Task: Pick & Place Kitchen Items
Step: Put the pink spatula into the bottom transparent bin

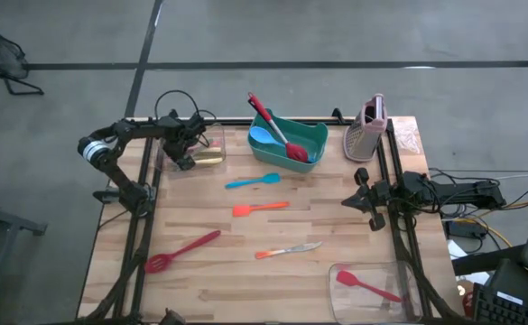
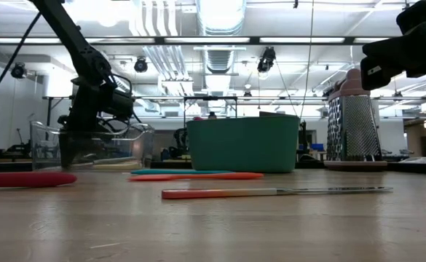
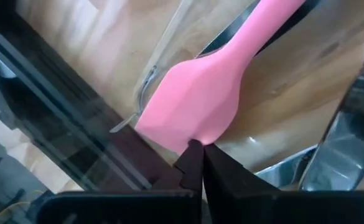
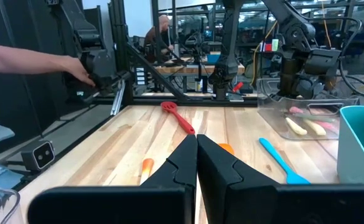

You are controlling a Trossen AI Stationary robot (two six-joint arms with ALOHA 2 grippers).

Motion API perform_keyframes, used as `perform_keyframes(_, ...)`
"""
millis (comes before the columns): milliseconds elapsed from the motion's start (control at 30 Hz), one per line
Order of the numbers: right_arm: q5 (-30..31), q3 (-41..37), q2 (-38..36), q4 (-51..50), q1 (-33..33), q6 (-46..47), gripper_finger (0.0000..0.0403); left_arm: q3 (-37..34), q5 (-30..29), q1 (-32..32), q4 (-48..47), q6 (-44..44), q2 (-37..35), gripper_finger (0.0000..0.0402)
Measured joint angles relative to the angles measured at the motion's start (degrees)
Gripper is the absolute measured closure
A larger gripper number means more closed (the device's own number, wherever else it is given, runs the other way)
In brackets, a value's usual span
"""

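The pink spatula (image 3: 200, 102) lies inside the clear tub (image 1: 211, 144) at the counter's (image 1: 200, 280) far left corner, its blade just ahead of the left hand (image 3: 197, 163), whose fingers are clenched together on nothing. That hand is down in the tub, so the step in hand looks like either a fresh release or a pick. To do it well, I would lift straight up, clear of the tub wall, without dragging the blade. The right hand (image 4: 197, 155), also clenched and empty, waits above the counter's right edge. Loose on the counter I count four utensils: a blue spatula (image 1: 252, 181), an orange spatula (image 1: 259, 208), a red slotted spoon (image 1: 182, 250) and an orange-handled knife (image 1: 287, 250). One red spatula (image 1: 366, 285) lies in the near right tub. The teal bin (image 1: 309, 137) holds a red spatula and a blue utensil. One grater (image 1: 367, 129) stands beside it.
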Motion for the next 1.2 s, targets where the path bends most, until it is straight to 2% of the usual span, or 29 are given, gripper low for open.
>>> perform_keyframes(500,0.0,0.0,0.0,0.0,0.0,0.0,0.0394,-0.1,-1.0,-1.1,-0.9,3.1,-8.6,0.04)
perform_keyframes(733,0.0,0.0,0.0,0.0,0.0,0.0,0.0394,-0.1,0.3,-1.1,-0.5,4.2,-9.1,0.0401)
perform_keyframes(867,0.0,0.0,0.0,0.0,0.0,0.0,0.0394,-0.1,6.0,-1.2,-0.9,5.0,-9.5,0.0401)
perform_keyframes(1100,0.0,0.0,0.0,0.0,0.0,0.0,0.0394,-0.1,5.3,-1.9,-2.4,4.5,-10.6,0.0401)
perform_keyframes(1200,0.0,0.0,0.0,0.0,0.0,0.0,0.0394,-0.6,4.1,-1.8,-2.1,3.8,-10.6,0.0386)
